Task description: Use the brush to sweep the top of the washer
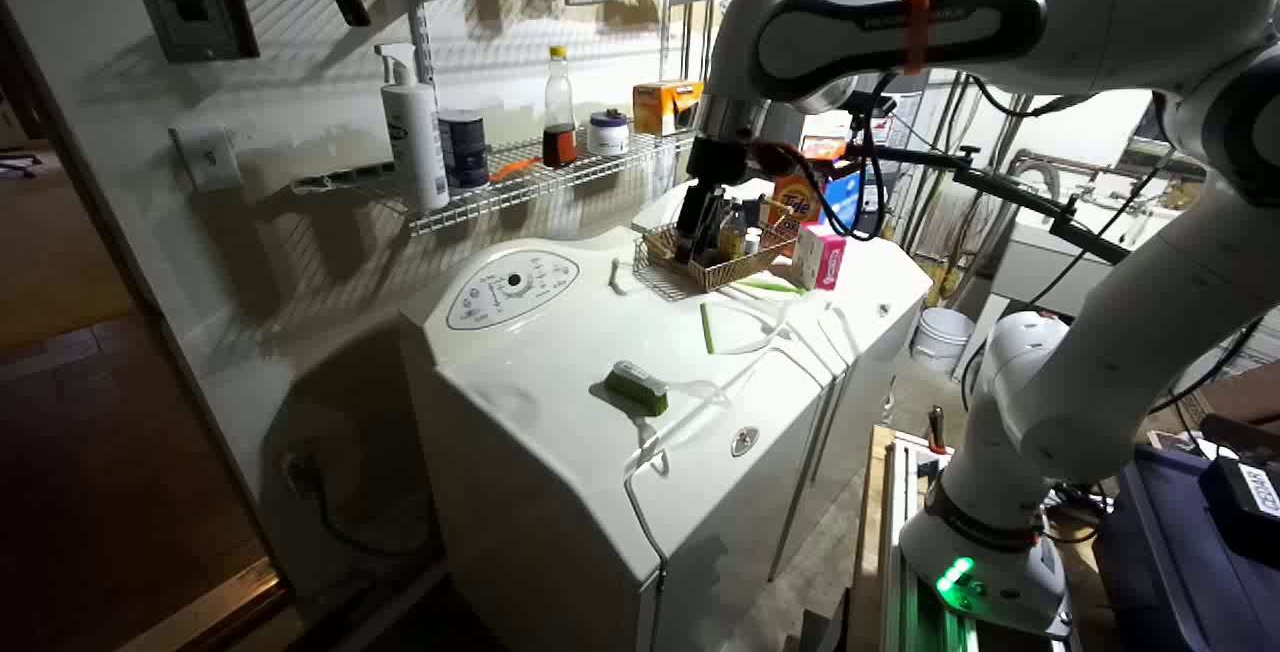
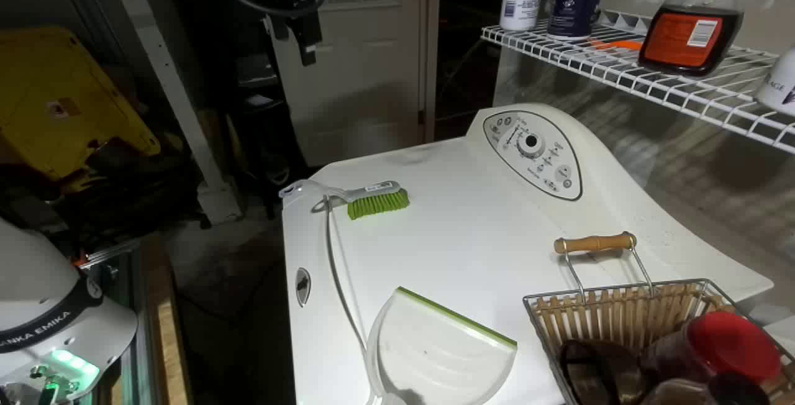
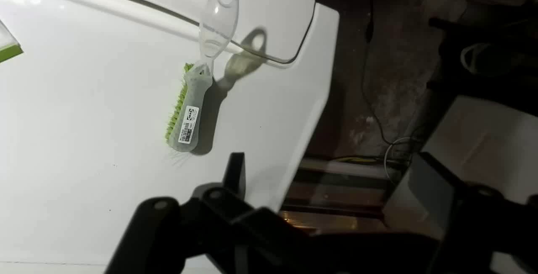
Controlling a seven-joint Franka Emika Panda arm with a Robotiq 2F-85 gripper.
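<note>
We find the brush point(image 3: 187, 110), with green bristles and a see-through handle, lying on the flat top of the washer point(image 1: 540, 392); in an exterior view it rests nearer and farther right than the dial panel point(image 1: 495, 307). The gripper point(image 3: 330, 162) hangs well apart from it, its jaws spread wide around a bare gap.

At the near right in an exterior view, we look into a slatted wire basket point(image 2: 602, 318) with a wooden handle. It holds a red-topped tub point(image 2: 733, 349) and a dark brown thing point(image 2: 599, 368) that we cannot name; in an exterior view we also pick out a small bottle point(image 1: 735, 235) in it, partly hidden. Left of the basket lies a clear dustpan point(image 2: 453, 361) with a green lip.

Just beside the basket stands a pink-and-white box point(image 1: 822, 257), and farther back an orange Tide box point(image 1: 797, 197); we cannot see inside either.

Along the wire shelf point(image 1: 500, 202), left to right, we see a white spray bottle point(image 1: 413, 137), a dark canister point(image 1: 463, 152), a clear bottle point(image 1: 558, 117) with dark liquid in its lower part, a white jar point(image 1: 608, 137) with a purple lid, and an orange box point(image 1: 660, 110). On the floor at the right is a white bucket point(image 1: 942, 340); its contents we cannot make out.
</note>
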